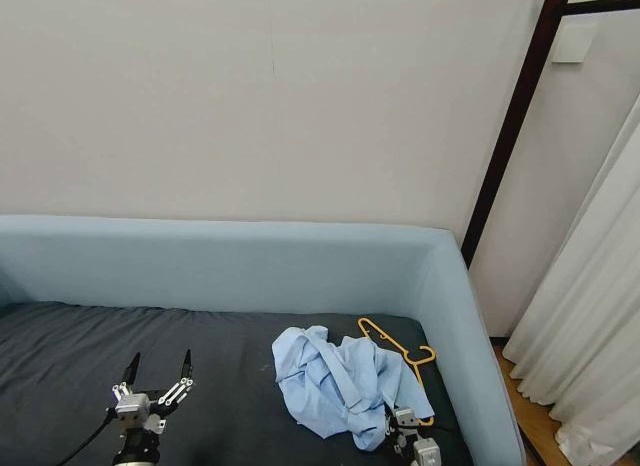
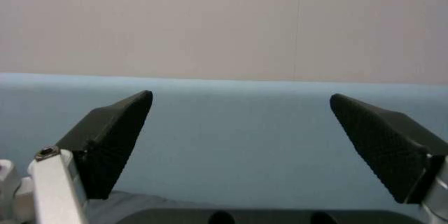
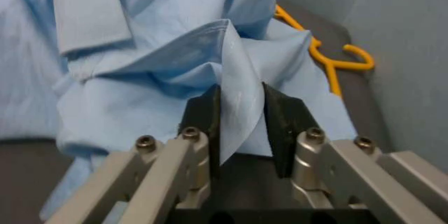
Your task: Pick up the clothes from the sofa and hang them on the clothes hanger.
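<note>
Blue shirt (image 3: 140, 72), fold inside right pincer (image 3: 242, 100) (opening)

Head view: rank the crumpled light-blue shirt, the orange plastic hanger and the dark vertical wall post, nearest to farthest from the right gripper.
1. Crumpled light-blue shirt: between the right gripper's opening fingers.
2. Orange plastic hanger: just beyond, by the sofa right end.
3. Dark vertical wall post: farthest, past the sofa's corner.

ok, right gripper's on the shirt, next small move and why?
Probably opening the right gripper further to let go of the shirt: it is parting around a fold of the blue shirt, whose bulk lies crumpled on the sofa against the yellow hanger. The left gripper hovers open to the left.
</note>
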